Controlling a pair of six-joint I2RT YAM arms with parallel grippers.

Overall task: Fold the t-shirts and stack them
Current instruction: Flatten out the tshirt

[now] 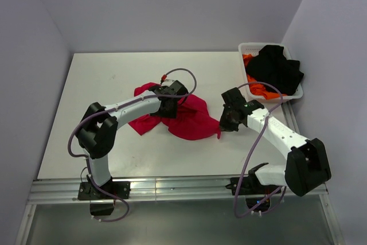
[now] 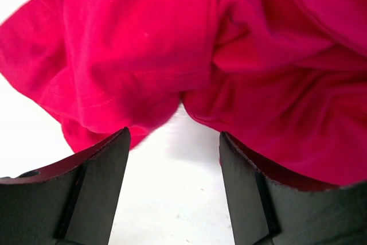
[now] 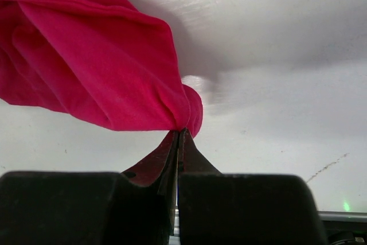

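Your right fingers (image 3: pixel 155 170) clench the crimson shirt (image 1: pixel 189 119) left of the basket (image 1: pixel 243 47), your left fingers (image 2: pixel 97 187) gape over it, and that basket holds a black shirt (image 1: pixel 275 67) atop an orange shirt (image 1: pixel 258 89).

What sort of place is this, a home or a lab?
Probably a robotics lab cell: a white table walled by plain panels, two robot arms bolted to a metal rail, a basket of shirts.

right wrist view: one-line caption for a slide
Right gripper, jaws shut on a corner of the crimson t-shirt, white table behind.
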